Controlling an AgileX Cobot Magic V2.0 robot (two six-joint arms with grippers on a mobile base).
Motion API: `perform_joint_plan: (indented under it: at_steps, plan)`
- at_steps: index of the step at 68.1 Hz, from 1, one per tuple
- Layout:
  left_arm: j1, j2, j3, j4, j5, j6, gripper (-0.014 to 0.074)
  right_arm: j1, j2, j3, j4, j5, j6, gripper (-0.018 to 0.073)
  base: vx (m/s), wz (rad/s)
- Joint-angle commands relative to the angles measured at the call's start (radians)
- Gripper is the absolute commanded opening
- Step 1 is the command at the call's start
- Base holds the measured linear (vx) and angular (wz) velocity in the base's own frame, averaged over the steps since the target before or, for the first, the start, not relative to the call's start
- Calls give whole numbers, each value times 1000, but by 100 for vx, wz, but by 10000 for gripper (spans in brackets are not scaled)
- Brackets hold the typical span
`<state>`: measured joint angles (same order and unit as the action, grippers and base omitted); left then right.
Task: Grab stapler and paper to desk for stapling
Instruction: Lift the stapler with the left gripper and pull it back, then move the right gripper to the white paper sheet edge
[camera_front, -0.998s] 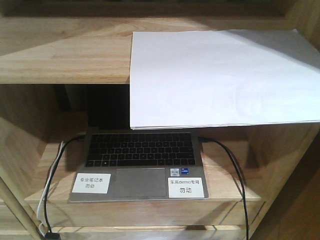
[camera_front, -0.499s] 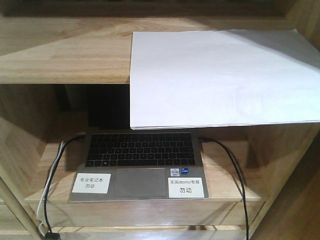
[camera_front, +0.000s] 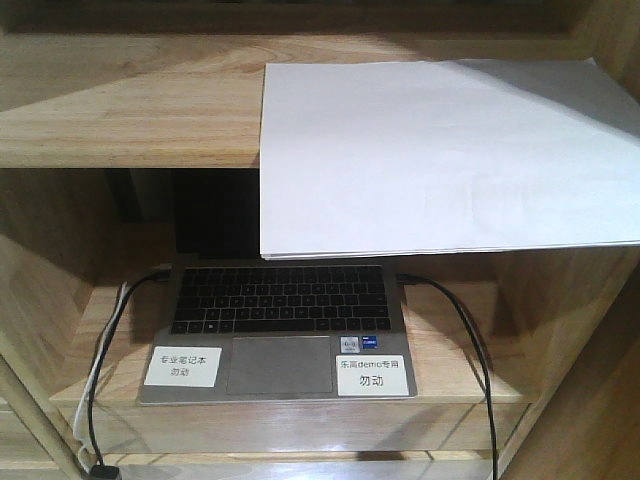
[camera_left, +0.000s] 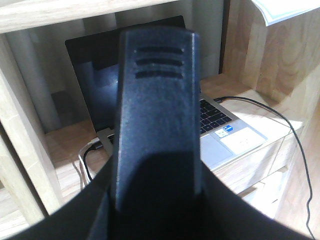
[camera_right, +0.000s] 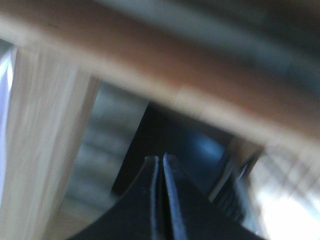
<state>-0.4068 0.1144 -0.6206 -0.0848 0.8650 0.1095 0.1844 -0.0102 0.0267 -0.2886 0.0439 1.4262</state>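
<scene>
Task barely begun, we judge: thin white paper sheets (camera_front: 440, 160) on light wooden shelf (camera_front: 130, 110), black stapler in view; right pincer (camera_right: 161, 161) closed & empty, left pincer (camera_left: 156, 75) closed on the stapler.

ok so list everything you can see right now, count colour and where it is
paper: one thin stack, white, on the upper shelf, front edge overhanging
laptop: one, grey with black keys, open on the lower shelf
stickers: two, white, on the laptop's palm rest
cables: one black at the laptop's right; one black and one white at its left
shelf unit: one, light wood
stapler: one, black, in the left gripper
left gripper: black, closed on the stapler
right gripper: black, fingers pressed together, empty
</scene>
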Motion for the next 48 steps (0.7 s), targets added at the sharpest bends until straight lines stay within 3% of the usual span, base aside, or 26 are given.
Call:
perform_joint_plan:
  at_steps: [1, 10, 23, 33, 48]
  plan:
    - [-4, 13, -28, -13, -116, -5, -6, 75, -2, 5, -39, -69, 12, 131, 0, 0]
    - [-4, 13, -28, -13, -116, -5, -6, 140, 46, 4, -34, -142, 16, 293, 0, 0]
    - [-4, 13, -28, -13, -116, -5, -6, 144, 184, 2, -31, -376, 16, 489, 0, 0]
    - [-4, 13, -28, -13, -116, -5, -6, 144, 337, -1, -31, -609, 25, 515, 0, 0]
    - [-4, 13, -28, -13, -116, -5, -6, 144, 597, -95, -47, -840, 34, 515, 0, 0]
